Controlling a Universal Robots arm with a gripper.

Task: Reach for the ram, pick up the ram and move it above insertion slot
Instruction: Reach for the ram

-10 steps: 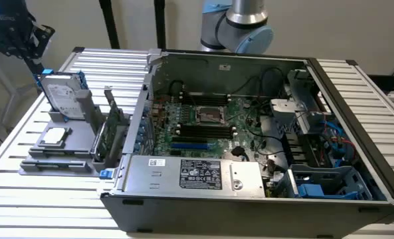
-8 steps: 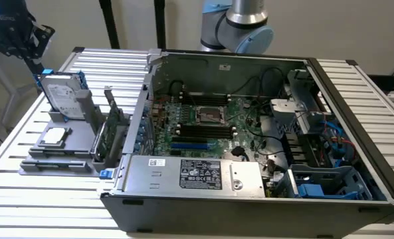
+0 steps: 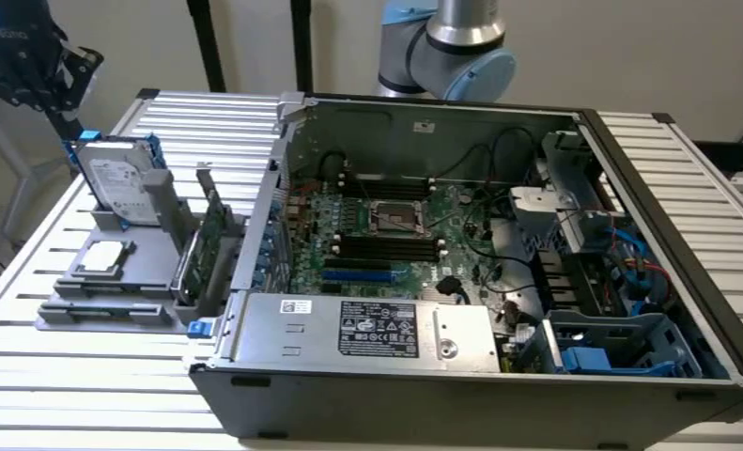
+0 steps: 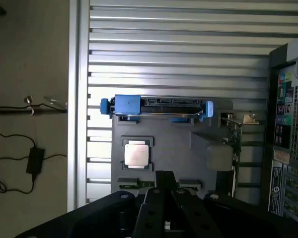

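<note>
1. The gripper point(image 4: 165, 174) sits nearest the wrist camera. It is black, with its two fingers pressed together and nothing held between them.
2. Just past the fingertips lies the ram point(image 4: 135, 184), a thin green strip set on edge in a slot of the grey holder point(image 4: 188, 148). The fingers hide its middle, and I cannot tell whether they touch it.
3. Next on the holder, a square processor chip point(image 4: 136, 153) lies flat in its own recess.
4. Beyond the chip stands the hard drive point(image 4: 159, 104) with blue rails. The expansion card point(image 4: 233, 131) stands on edge on the side toward the computer case point(image 3: 472, 235).
5. The holder rests on the slatted metal surface point(image 4: 179, 49), at the exterior view's left of the open case.
6. Inside the case the motherboard point(image 3: 384, 225) shows black memory slots point(image 3: 384, 249). The arm point(image 3: 453, 42) rises behind the case.
</note>
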